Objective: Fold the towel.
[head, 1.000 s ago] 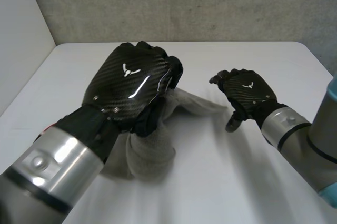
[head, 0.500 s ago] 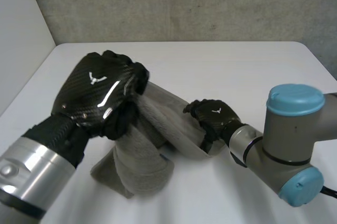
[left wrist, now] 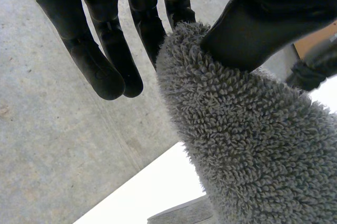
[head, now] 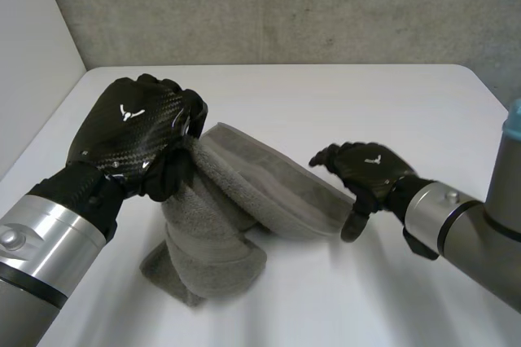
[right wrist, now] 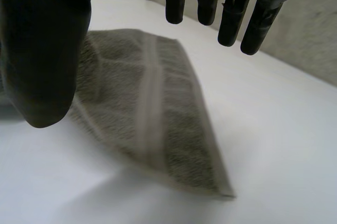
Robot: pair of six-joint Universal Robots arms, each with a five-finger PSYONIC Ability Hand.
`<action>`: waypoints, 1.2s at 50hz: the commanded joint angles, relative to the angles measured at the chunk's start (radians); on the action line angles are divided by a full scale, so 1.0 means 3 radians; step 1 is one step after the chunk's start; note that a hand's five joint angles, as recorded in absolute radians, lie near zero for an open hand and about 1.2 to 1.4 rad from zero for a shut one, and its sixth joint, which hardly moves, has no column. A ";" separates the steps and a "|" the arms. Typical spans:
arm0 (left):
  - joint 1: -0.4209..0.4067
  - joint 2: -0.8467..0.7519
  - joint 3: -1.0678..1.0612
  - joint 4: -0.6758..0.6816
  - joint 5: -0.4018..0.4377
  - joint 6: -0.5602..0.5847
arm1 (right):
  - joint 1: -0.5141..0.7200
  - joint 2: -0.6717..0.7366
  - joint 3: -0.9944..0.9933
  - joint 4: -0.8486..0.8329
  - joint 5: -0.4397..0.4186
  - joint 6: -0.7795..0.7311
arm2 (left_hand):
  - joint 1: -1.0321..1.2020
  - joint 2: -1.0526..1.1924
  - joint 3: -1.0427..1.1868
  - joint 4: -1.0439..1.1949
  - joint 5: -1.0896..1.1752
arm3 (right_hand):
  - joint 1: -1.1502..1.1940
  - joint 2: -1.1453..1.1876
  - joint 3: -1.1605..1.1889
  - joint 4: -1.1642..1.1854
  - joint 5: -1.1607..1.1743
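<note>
Head view: left hand [head: 134,131] is raised above the white table [head: 383,103], with the grey towel [head: 236,208] bunched at its fingertips. The towel hangs from them in a thick fold down to the table. From the same grip a second flap slopes away toward the right hand [head: 366,169] and ends just beside its fingers. Left wrist view: the thumb [left wrist: 263,19] presses onto the towel's looped pile, pinching the edge against the nearest finger. The other fingers [left wrist: 105,61] are straight and clear of the cloth. Right wrist view: the right hand's fingers are straight and spread wide from its thumb, holding nothing. A banded corner of the towel lies below the palm, between thumb and fingertips, its tip on the table. Whether the right thumb brushes the cloth, cannot tell.
</note>
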 commanded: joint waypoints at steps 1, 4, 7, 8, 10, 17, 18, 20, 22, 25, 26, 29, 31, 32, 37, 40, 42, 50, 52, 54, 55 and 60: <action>0.0003 0.0000 0.0043 0.0002 -0.0005 -0.0005 | 0.0071 0.0481 -0.0106 -0.0114 -0.0038 0.0115 | -0.0146 -0.0306 -0.0459 -0.0371 -0.0826 | 0.0084 0.0007 0.0008 -0.0043 0.0027; 0.0018 0.0000 0.0058 0.0002 -0.0010 -0.0005 | 0.0158 0.0671 -0.0233 -0.0098 -0.0033 0.0242 | -0.0146 -0.0306 -0.0459 -0.0371 -0.0826 | 0.0551 0.0475 0.0475 0.0424 0.0494; 0.0044 0.0000 0.0079 0.0002 -0.0015 -0.0005 | 0.0189 0.0799 -0.0341 -0.0098 -0.0033 0.0320 | -0.0146 -0.0306 -0.0459 -0.0371 -0.0826 | 0.1402 0.1325 0.1326 0.1274 0.1344; 0.0064 0.0000 0.0079 0.0002 -0.0015 -0.0010 | 0.0189 0.0800 -0.0341 -0.0098 -0.0033 0.0320 | -0.0146 -0.0306 -0.0459 -0.0371 -0.0826 | 0.1406 0.1329 0.1330 0.1279 0.1349; 0.0085 0.0000 0.0084 0.0002 -0.0015 -0.0010 | 0.0179 0.0861 -0.0464 -0.0108 -0.0012 0.0335 | -0.0146 -0.0306 -0.0459 -0.0371 -0.0826 | 0.2069 0.1993 0.1993 0.1942 0.2012; 0.0141 0.0000 0.0130 0.0002 -0.0021 -0.0061 | 0.0158 0.0825 -0.0612 -0.0114 0.0059 0.0478 | -0.0146 -0.0306 -0.0459 -0.0371 -0.0826 | 0.3908 0.3831 0.3832 0.3781 0.3851; 0.0157 0.0005 0.0150 0.0002 -0.0021 -0.0097 | 0.0143 0.0785 -0.0668 -0.0099 0.0095 0.0519 | -0.0146 -0.0306 -0.0459 -0.0371 -0.0826 | 0.3908 0.3831 0.3832 0.3781 0.3851; 0.0172 0.0006 0.0170 0.0002 -0.0016 -0.0112 | 0.0092 0.0683 -0.0724 -0.0078 0.0136 0.0539 | -0.0146 -0.0306 -0.0459 -0.0371 -0.0826 | 0.3908 0.3831 0.3832 0.3781 0.3851; 0.0198 0.0006 0.0206 0.0002 -0.0010 -0.0118 | 0.0000 0.0508 -0.0771 -0.0032 0.0172 0.0540 | -0.0146 -0.0306 -0.0459 -0.0371 -0.0826 | 0.3908 0.3831 0.3832 0.3781 0.3851; 0.0269 0.0006 0.0313 0.0002 -0.0005 -0.0118 | -0.0179 0.0109 -0.0843 0.0055 0.0187 0.0494 | -0.0146 -0.0306 -0.0459 -0.0371 -0.0826 | 0.3908 0.3831 0.3832 0.3781 0.3851; 0.0305 0.0006 0.0400 -0.0008 -0.0005 -0.0118 | -0.0265 -0.0103 -0.0903 0.0090 0.0157 0.0494 | -0.0146 -0.0306 -0.0459 -0.0371 -0.0826 | 0.3908 0.3831 0.3832 0.3781 0.3851; 0.0361 0.0016 0.0579 -0.0059 -0.0010 -0.0118 | -0.0414 -0.0528 -0.1107 0.0142 0.0146 0.0468 | -0.0146 -0.0306 -0.0459 -0.0371 -0.0826 | 0.3908 0.3831 0.3832 0.3781 0.3851; 0.0371 0.0026 0.0671 -0.0125 -0.0010 -0.0118 | -0.0495 -0.0722 -0.1230 0.0198 0.0141 0.0433 | -0.0146 -0.0306 -0.0459 -0.0371 -0.0826 | 0.3908 0.3831 0.3832 0.3781 0.3851; 0.0371 0.0026 0.0672 -0.0126 -0.0010 -0.0118 | -0.0572 -0.0906 -0.1363 0.0320 0.0131 0.0367 | -0.0146 -0.0306 -0.0459 -0.0371 -0.0826 | 0.3908 0.3831 0.3832 0.3781 0.3851; 0.0422 0.0006 0.1039 -0.0498 -0.0005 -0.0118 | -0.0807 -0.1179 -0.1747 0.0963 -0.0027 0.0050 | -0.0146 -0.0306 -0.0459 -0.0371 -0.0826 | 0.3908 0.3831 0.3832 0.3781 0.3851; 0.0448 0.0000 0.1091 -0.0595 -0.0005 -0.0112 | -0.0854 -0.1083 -0.1860 0.1301 -0.0241 -0.0170 | -0.0146 -0.0306 -0.0459 -0.0371 -0.0826 | 0.3908 0.3831 0.3832 0.3781 0.3851; 0.0474 -0.0025 0.1106 -0.0652 0.0000 -0.0112 | -0.0849 -0.0976 -0.1885 0.1409 -0.0293 -0.0272 | -0.0146 -0.0306 -0.0459 -0.0371 -0.0826 | 0.3908 0.3831 0.3832 0.3781 0.3851; 0.0581 -0.0731 0.1117 -0.0693 0.0010 -0.0077 | -0.0666 -0.0352 -0.1937 0.1482 -0.0233 -0.0575 | -0.0146 -0.0306 -0.0459 -0.0371 -0.0826 | 0.3908 0.3831 0.3832 0.3781 0.3851; 0.0586 -0.1092 0.1244 -0.0698 0.0010 -0.0021 | -0.0593 -0.0187 -0.1988 0.1482 -0.0161 -0.0621 | -0.0146 -0.0306 -0.0459 -0.0371 -0.0826 | 0.3908 0.3831 0.3832 0.3781 0.3851; 0.0586 -0.1296 0.1356 -0.0693 0.0010 0.0035 | -0.0481 0.0194 -0.2161 0.1472 0.0053 -0.0743 | -0.0146 -0.0306 -0.0459 -0.0371 -0.0826 | 0.3908 0.3831 0.3832 0.3781 0.3851; 0.0591 -0.1506 0.1494 -0.0698 0.0010 0.0112 | -0.0481 0.0196 -0.2162 0.1471 0.0054 -0.0744 | -0.0146 -0.0306 -0.0459 -0.0371 -0.0826 | 0.3908 0.3831 0.3832 0.3781 0.3851; 0.0581 -0.2008 0.2116 -0.0688 0.0010 0.0362 | -0.0363 0.0728 -0.2678 0.1410 0.0381 -0.0979 | -0.0146 -0.0306 -0.0459 -0.0371 -0.0826 | 0.3908 0.3831 0.3832 0.3781 0.3851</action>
